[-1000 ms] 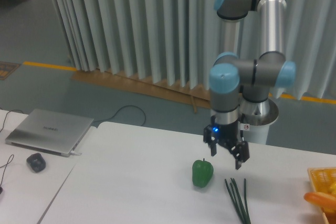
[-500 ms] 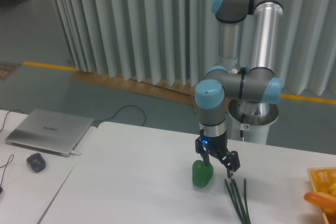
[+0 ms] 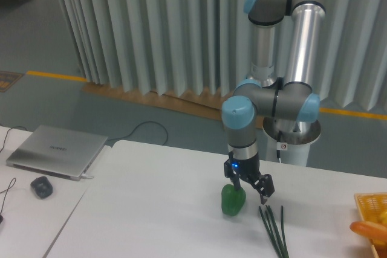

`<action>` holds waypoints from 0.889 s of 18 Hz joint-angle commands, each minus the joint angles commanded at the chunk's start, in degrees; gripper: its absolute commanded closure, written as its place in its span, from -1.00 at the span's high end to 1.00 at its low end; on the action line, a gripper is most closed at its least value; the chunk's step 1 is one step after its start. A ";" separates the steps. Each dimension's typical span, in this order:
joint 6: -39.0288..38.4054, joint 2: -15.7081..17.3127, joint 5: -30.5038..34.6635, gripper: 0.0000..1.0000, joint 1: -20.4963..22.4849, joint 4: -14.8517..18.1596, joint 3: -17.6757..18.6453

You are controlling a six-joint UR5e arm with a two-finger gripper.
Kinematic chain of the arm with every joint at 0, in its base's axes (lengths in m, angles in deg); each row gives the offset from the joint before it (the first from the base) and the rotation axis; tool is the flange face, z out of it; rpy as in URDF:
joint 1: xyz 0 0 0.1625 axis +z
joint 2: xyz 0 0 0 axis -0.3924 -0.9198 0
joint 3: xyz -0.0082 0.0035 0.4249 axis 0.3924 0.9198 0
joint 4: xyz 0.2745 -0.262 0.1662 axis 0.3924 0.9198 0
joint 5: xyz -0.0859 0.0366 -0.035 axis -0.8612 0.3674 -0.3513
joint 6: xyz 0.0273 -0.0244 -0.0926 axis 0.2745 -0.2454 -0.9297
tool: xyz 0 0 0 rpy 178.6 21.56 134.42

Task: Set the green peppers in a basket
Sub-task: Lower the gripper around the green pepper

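Open fingers (image 3: 233, 180) over green pepper (image 3: 233, 200)

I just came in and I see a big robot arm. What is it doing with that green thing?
The robot arm is reaching down over a green pepper on the white table. Its hand is open, right at the top of the pepper, but it has not grabbed it yet. The pepper sits on the table next to some long green scallion stalks. The yellow basket where the pepper should go is far off at the right edge, with some other food already in it.
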 joint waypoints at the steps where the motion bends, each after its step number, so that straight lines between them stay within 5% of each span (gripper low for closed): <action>1: -1.33 -0.53 0.44 1.00 -0.53 -0.27 -0.09; 16: -5.03 -0.09 1.32 1.00 -4.93 -0.53 1.58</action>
